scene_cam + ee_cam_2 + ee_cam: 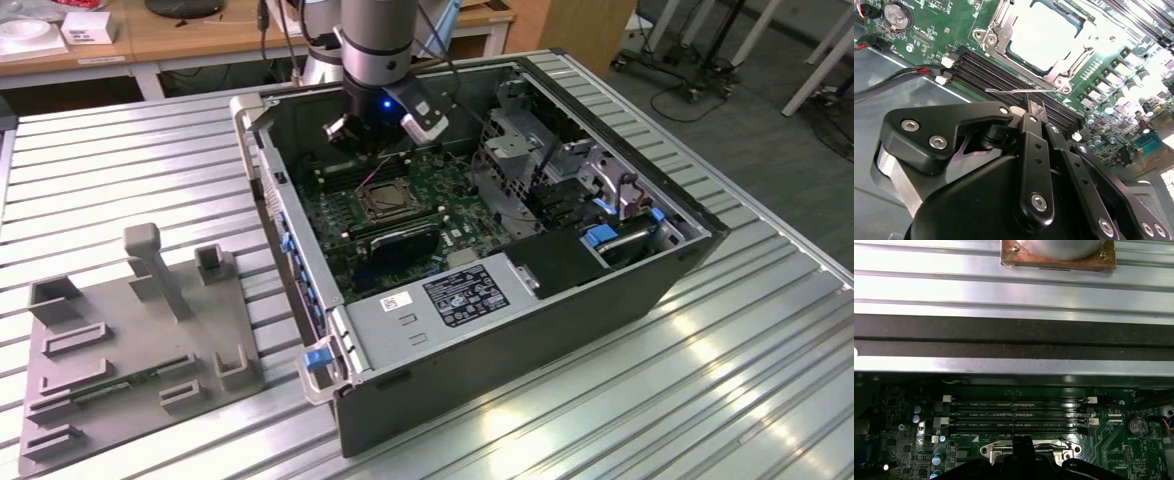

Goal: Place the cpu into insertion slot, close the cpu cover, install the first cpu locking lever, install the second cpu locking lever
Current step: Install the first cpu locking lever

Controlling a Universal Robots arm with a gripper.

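Print on the label (466, 293) and beside the memory slots (1014, 415) is too small to read.

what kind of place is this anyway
Probably a robotics lab or workshop: a robot arm reaches into an open computer case on a slatted metal table, with wooden desks behind.

black gripper (1034, 107), silver screws (938, 142), grey arm (374, 40)

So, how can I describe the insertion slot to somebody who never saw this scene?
Look inside the open computer case, at the green motherboard. The insertion slot sits near its middle: one of the long narrow black memory slots, beside the square socket ringed by silvery metal.
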